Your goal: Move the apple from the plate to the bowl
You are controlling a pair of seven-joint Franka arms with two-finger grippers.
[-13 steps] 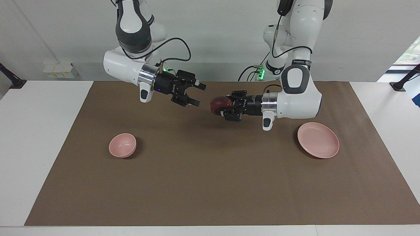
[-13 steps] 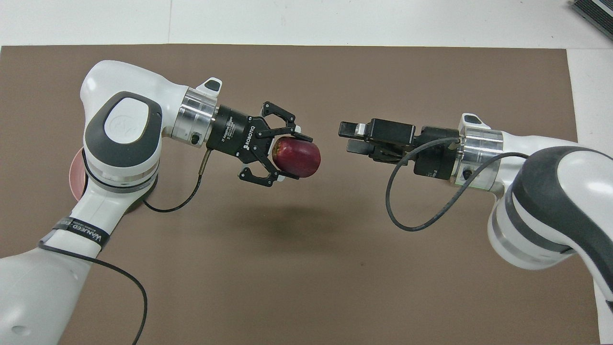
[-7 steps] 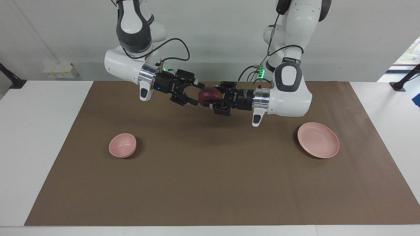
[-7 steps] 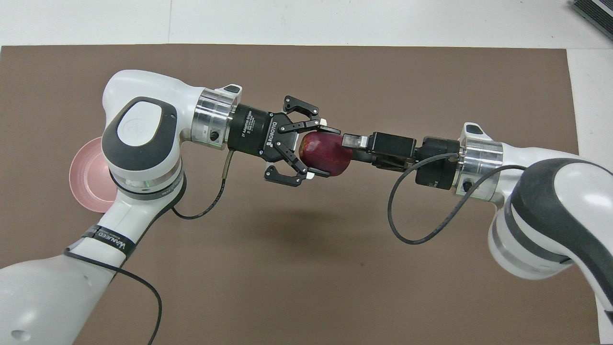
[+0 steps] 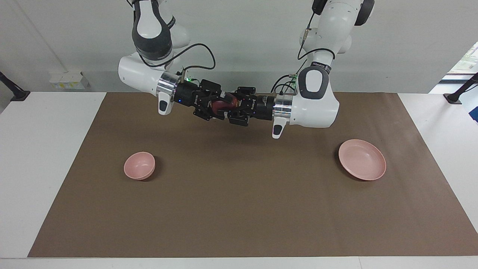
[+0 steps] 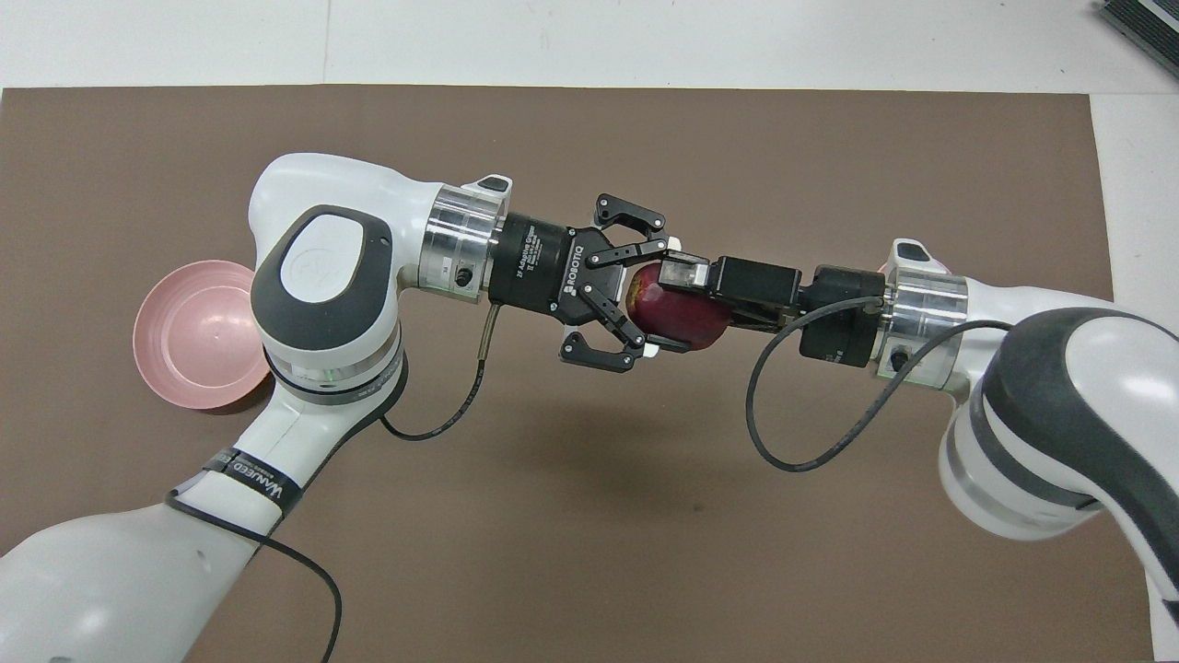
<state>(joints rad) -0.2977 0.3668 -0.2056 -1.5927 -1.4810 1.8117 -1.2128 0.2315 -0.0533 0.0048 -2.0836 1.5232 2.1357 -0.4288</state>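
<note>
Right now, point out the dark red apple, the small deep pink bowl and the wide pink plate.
dark red apple (image 6: 677, 318): overhead view, exposed skin.
small deep pink bowl (image 5: 139, 164): facing view, inner hollow.
wide shallow pink plate (image 5: 361, 158): facing view, bare centre.

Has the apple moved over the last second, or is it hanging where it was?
Yes. The apple, held by the left gripper, has moved away from the plate toward the right arm's end, into the right gripper.

Above the brown mat (image 6: 589, 516), the left gripper (image 6: 665, 299) clamped the apple (image 6: 677, 311), and the right gripper (image 6: 686, 285) met it head-on, its fingers reaching over the fruit. The plate (image 6: 189, 345) lay on the mat, partly under the left arm.
</note>
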